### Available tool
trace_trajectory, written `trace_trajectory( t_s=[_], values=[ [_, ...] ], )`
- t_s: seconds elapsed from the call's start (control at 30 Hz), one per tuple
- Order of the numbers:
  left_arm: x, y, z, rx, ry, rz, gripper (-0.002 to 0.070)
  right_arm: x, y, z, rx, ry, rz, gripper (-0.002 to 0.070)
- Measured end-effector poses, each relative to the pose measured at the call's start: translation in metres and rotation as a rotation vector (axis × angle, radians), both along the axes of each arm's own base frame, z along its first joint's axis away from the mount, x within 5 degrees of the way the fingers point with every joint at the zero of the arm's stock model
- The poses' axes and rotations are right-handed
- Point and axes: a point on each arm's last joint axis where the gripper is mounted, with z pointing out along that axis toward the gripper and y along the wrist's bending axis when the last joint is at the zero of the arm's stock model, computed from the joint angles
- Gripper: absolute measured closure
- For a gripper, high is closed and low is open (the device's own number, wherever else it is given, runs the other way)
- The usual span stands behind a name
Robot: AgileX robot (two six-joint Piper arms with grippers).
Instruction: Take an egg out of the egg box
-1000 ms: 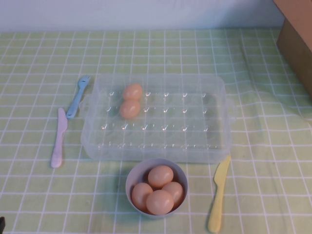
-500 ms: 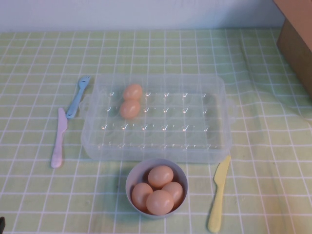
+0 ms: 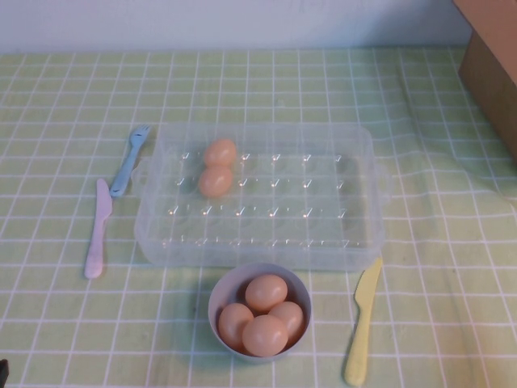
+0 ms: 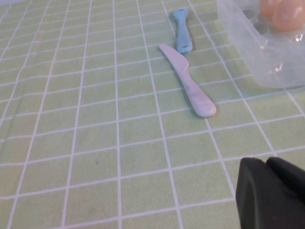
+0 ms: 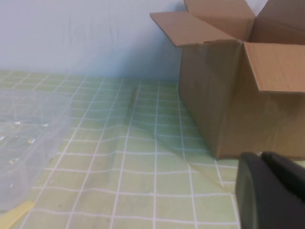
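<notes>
Two eggs sit left of centre in the egg box [image 3: 355,145]; the nearer egg [image 3: 215,182] awaits picking. Both arms look parked off the near tabletop edge: right tool [image 5: 271,191] closed and empty, left tool [image 4: 269,191] closed and empty too. Next: reach, open, descend over that egg.

The place looks like a staged test table rather than a real kitchen. A green checked cloth [image 3: 452,242] covers the table, creased near an open cardboard box [image 5: 238,90] that stands against a plain pale wall [image 5: 86,38]. Toy-like plastic cutlery, a pink knife [image 3: 97,230], a blue fork [image 3: 129,160] and a yellow knife [image 3: 362,322], lies around a clear egg box [image 3: 258,242] and a grey bowl [image 3: 222,293] of eggs.
</notes>
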Motion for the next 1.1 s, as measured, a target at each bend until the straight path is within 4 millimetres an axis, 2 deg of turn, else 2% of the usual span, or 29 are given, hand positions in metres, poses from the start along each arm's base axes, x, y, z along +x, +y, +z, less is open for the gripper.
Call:
trace_trajectory(
  t_s=[0.4, 0.83, 1.1],
  values=[
    [0.000, 0.000, 0.000, 0.000, 0.000, 0.000, 0.0678, 0.000, 0.000, -0.003, 0.045, 0.031, 0.002, 0.0694],
    [0.000, 0.000, 0.000, 0.000, 0.000, 0.000, 0.0678, -0.003, 0.005, -0.021, 0.085, 0.236, 0.038, 0.0694],
    [0.000, 0.000, 0.000, 0.000, 0.000, 0.000, 0.0678, -0.004, 0.005, -0.023, 0.065, 0.264, 0.045, 0.0694]
  ],
)
